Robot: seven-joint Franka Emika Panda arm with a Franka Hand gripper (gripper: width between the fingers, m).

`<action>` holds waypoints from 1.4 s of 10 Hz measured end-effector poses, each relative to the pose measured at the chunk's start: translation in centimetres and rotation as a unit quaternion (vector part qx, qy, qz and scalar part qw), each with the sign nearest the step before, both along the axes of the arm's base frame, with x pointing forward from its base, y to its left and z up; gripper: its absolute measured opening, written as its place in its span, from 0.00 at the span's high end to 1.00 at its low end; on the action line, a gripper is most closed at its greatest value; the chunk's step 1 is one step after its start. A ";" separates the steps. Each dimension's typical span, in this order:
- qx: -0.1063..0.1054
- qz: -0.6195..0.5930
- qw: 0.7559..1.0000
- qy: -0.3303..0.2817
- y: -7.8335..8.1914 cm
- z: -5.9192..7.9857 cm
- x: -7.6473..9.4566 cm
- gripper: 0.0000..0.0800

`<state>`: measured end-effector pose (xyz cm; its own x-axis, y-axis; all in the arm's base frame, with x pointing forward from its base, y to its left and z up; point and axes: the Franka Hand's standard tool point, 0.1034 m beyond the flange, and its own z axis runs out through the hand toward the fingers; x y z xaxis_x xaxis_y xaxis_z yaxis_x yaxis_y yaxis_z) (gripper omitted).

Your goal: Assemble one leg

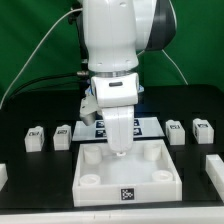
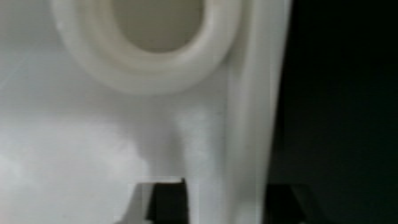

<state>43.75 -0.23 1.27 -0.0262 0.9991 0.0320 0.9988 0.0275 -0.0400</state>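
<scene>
The large white square panel with round corner sockets lies on the black table at the front. My gripper reaches down onto the middle of its far rim. In the wrist view my gripper straddles the panel's raised rim wall. One dark finger is inside the wall and the other outside, both against it. A round socket shows close by. Small white legs stand in two pairs: two on the exterior view's left and two on its right, all apart from the gripper.
The marker board lies behind the panel, partly hidden by the arm. White pieces show at the exterior view's left edge and right edge. A green wall stands behind the table.
</scene>
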 end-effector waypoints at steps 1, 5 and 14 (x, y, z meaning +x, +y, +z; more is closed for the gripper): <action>0.000 0.000 1.000 -0.002 0.0 0.0 0.1 0.86; 0.000 0.000 1.000 -0.002 0.0 0.0 0.1 0.93; 0.015 -0.026 0.999 -0.028 5.8 0.3 4.4 0.93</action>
<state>48.15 5.61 1.55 0.0232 0.9978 0.0627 0.9996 -0.0242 0.0156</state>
